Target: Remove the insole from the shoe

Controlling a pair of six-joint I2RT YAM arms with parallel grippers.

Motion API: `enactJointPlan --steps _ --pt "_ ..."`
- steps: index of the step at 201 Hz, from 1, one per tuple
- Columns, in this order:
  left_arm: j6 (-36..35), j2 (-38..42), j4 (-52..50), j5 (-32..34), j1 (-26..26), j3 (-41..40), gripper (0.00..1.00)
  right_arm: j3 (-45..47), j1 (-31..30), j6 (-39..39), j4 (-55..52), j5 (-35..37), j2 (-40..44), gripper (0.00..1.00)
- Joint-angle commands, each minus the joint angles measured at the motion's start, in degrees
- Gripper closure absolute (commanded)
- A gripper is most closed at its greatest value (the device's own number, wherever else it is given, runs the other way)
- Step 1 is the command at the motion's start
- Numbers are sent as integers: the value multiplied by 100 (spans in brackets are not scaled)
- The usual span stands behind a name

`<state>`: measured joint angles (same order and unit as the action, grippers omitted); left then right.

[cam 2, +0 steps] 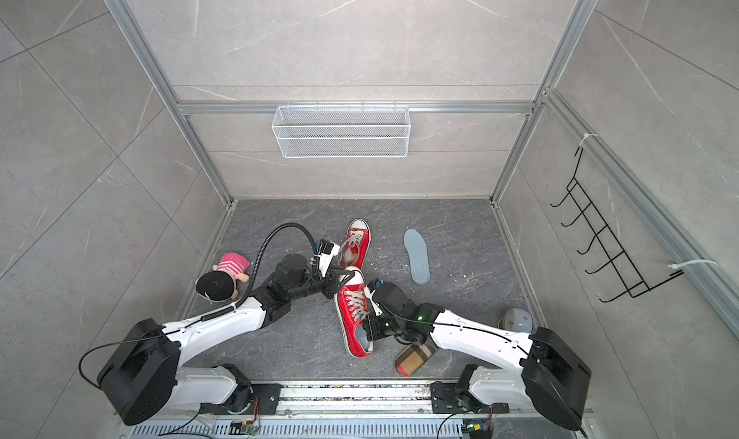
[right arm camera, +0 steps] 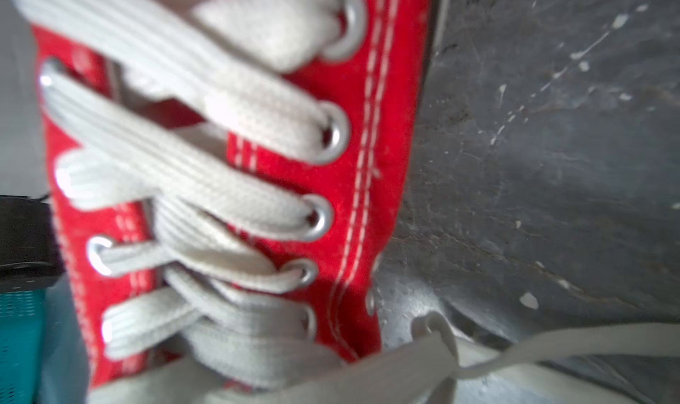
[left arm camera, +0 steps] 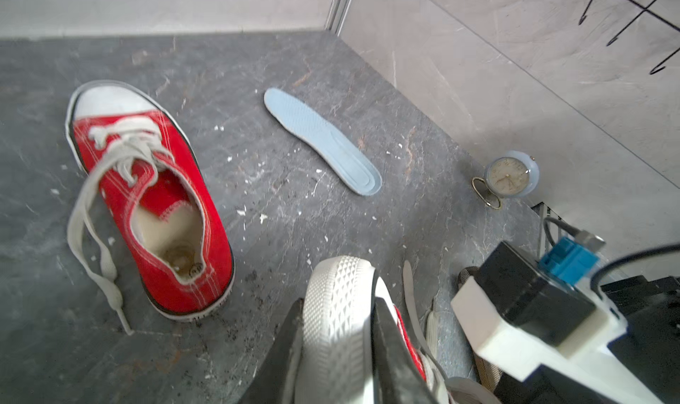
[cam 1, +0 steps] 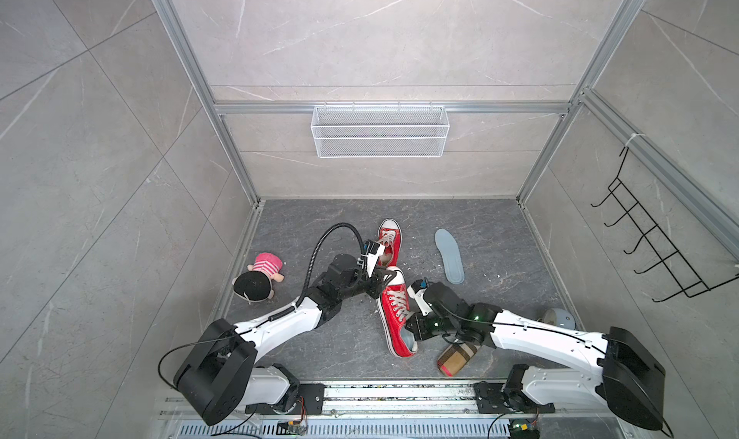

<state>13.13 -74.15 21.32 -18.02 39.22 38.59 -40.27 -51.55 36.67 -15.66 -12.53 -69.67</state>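
On dark stone floor point(cam 1: 320, 225): red canvas shoe point(cam 1: 394, 309), flat pale-blue insole point(cam 1: 449, 255).

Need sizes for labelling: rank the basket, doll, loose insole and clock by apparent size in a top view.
1. basket, largest, though likely nearer the camera
2. doll
3. insole
4. clock, smallest, but partly hidden

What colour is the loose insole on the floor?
The insole is pale blue, with a fine dotted texture. It shows best in the left wrist view.

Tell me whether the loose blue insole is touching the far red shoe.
No, the blue insole lies apart from the far red shoe, with bare floor between them.
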Motion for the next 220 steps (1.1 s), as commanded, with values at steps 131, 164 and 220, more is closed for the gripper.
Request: enactJointPlan --steps 131,164,220 --pt "-1291 472 -1102 1586 607 103 100 -1475 474 -531 -2450 -354 400 100" --pt "-1226 381 -979 1536 609 89 100 -1212 490 -910 -2836 -270 767 45" --pt "-1158 311 -850 1543 605 70 100 -399 505 -796 -1041 -1798 -56 27"
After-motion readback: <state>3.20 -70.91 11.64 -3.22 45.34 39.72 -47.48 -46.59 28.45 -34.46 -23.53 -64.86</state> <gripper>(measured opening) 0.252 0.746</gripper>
